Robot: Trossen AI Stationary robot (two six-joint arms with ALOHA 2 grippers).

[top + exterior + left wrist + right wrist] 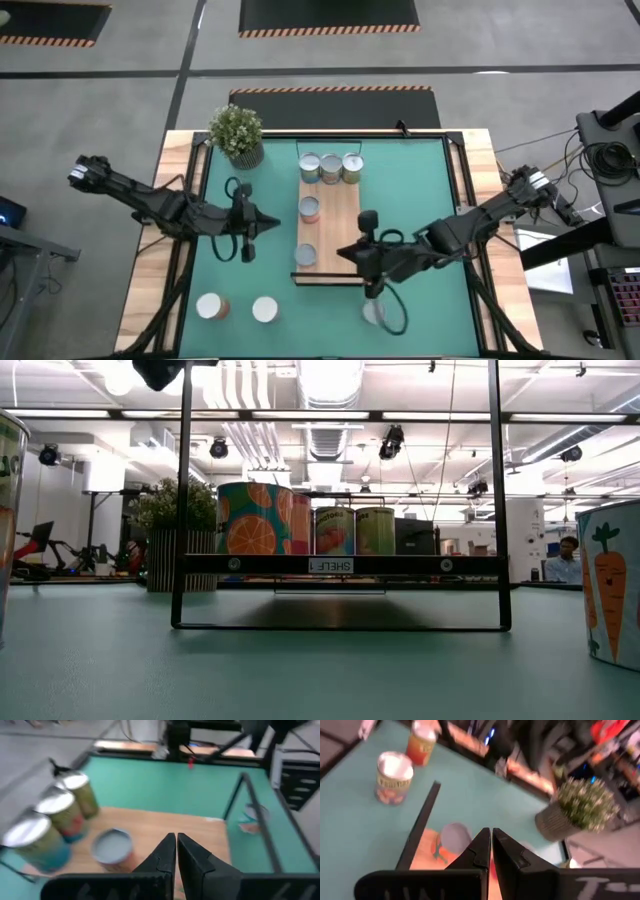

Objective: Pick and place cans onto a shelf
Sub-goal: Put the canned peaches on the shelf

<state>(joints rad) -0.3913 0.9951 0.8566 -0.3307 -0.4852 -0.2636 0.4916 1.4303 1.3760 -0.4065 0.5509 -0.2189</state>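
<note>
The shelf (338,228) is a light-wood plank on a black frame (340,565), raised above the green mat. Three cans (331,167) stand in a row at its far end, one can (310,208) at mid-length and one (306,255) near its front end. Three more cans stand on the mat: two at the near left (212,306) (264,309) and one at the near right (375,312). My left gripper (275,226) hovers shut just left of the shelf. My right gripper (343,252) hovers shut over the shelf's near end. Both are shut on nothing (176,851) (488,845).
A potted green plant (237,133) stands at the mat's far left corner. Black frame rails (192,240) run along the mat's left and right sides. In the low view a carrot-labelled can (612,590) stands close at the right, another can (8,510) at the left.
</note>
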